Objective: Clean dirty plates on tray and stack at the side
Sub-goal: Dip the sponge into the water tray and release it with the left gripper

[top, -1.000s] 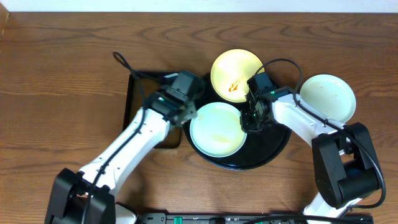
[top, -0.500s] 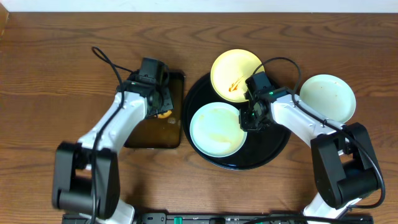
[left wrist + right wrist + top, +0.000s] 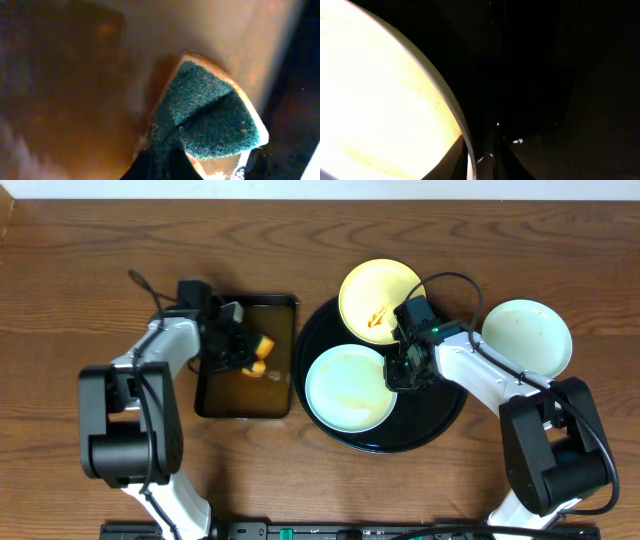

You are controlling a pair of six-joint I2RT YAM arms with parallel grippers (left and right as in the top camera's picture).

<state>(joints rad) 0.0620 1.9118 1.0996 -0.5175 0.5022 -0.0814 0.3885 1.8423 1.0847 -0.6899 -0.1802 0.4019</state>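
Observation:
The round black tray [image 3: 440,420] holds a pale blue-white plate [image 3: 345,388] with faint smears. A pale yellow plate [image 3: 375,292] with an orange-red sauce smear rests on its far rim. A second blue-white plate [image 3: 527,335] sits on the table to the right. My right gripper [image 3: 395,375] is shut on the right rim of the plate on the tray; the right wrist view shows the rim [image 3: 445,100] between its fingers [image 3: 480,155]. My left gripper [image 3: 240,350] is shut on an orange and green sponge [image 3: 210,115], dipped in brown liquid.
A smaller rectangular black tray [image 3: 245,395] with brownish liquid lies left of the round tray. A black cable runs from each arm over the wooden table. The arm bases stand at the near edge.
My left arm has swung left, away from the plate on the round tray, and brought the sponge down into the rectangular tray. The right arm has hardly moved.

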